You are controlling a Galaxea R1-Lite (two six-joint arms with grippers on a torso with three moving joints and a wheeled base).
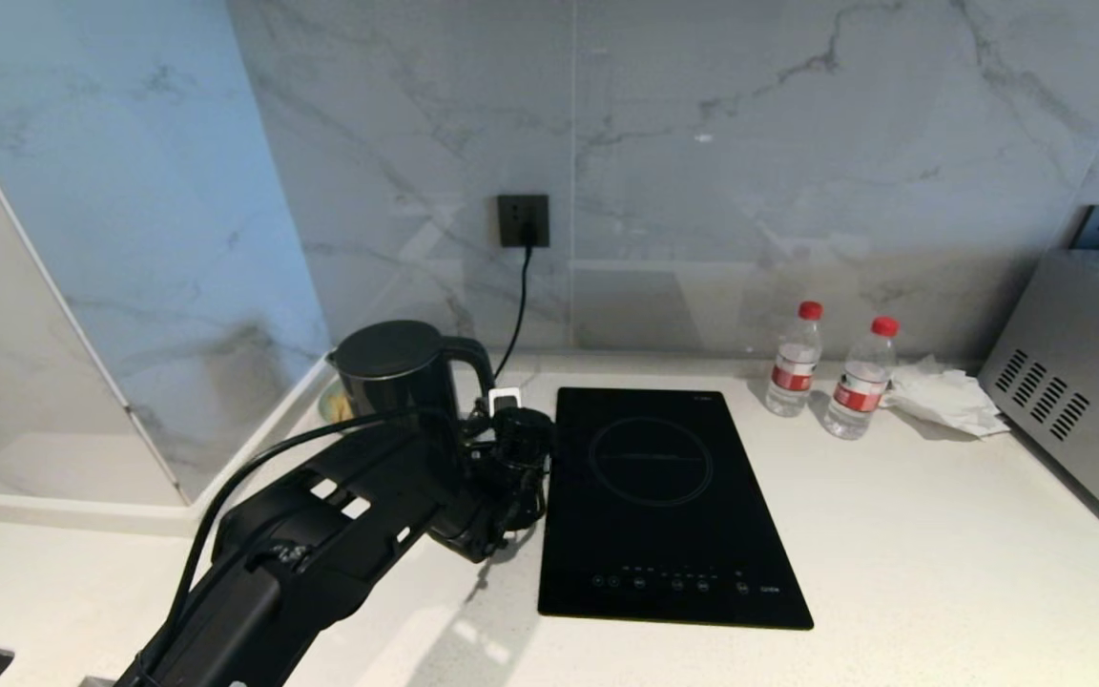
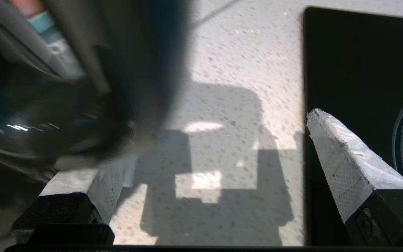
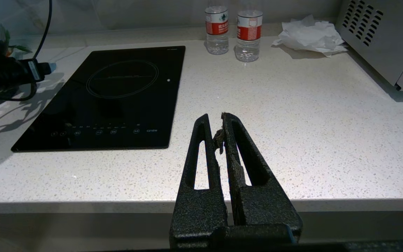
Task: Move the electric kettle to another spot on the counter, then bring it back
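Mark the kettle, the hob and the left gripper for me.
kettle (image 1: pixel 387 358): head view, on its flat black lid.
hob (image 1: pixel 664 506): head view, on the black glass below the ring.
left gripper (image 2: pixel 219 154): left wrist view, midway between its open fingertips, over the counter beside the kettle.

You have one electric kettle (image 1: pixel 395 367) at the far left of the counter (image 1: pixel 893 534) and one induction hob (image 1: pixel 666 506) in the middle. Far right, count two water bottles (image 1: pixel 795 360) (image 1: pixel 863 379), one crumpled tissue (image 1: pixel 945 396) and one microwave (image 1: pixel 1084 382).
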